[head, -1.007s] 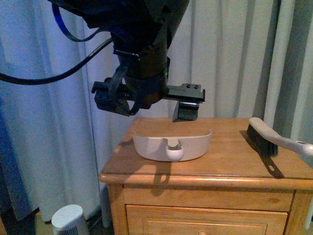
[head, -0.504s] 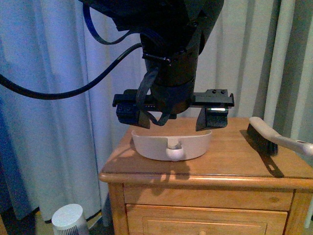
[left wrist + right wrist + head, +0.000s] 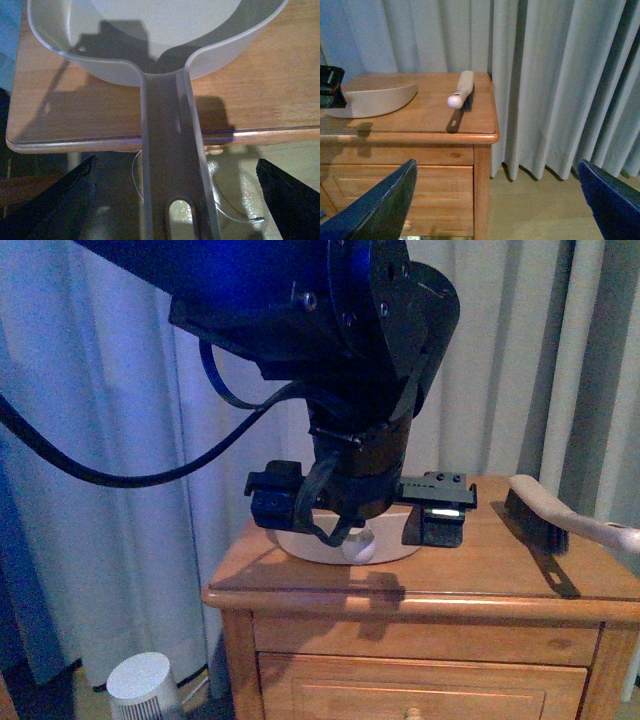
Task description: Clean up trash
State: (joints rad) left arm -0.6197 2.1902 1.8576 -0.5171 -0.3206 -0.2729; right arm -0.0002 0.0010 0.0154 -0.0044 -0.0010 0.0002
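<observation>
Mauve dustpan (image 3: 167, 150) under spread left tool (image 3: 352, 532)

Dustpan (image 3: 388, 552) on nightstand (image 3: 500, 575), left end effector (image 3: 355, 527) straddling its handle, brush (image 3: 535, 505) to right, curtains (image 3: 520, 360) behind

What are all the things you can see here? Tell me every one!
dustpan: one, pale mauve-white, on the cabinet top, handle sticking out over the front edge
brush: one, pale handle with black bristles, on the cabinet top, nearer its right side
cabinet: one, light brown wood, with drawers, in front of the curtains
curtains: pale grey, hanging behind the cabinet
small round gadget: one, white, on the floor left of the cabinet
paper trash: none to be seen in any view
left end effector: one, black, open, one finger on each side of the dustpan handle
right end effector: one, black, open, off to the cabinet's right, holding nothing
</observation>
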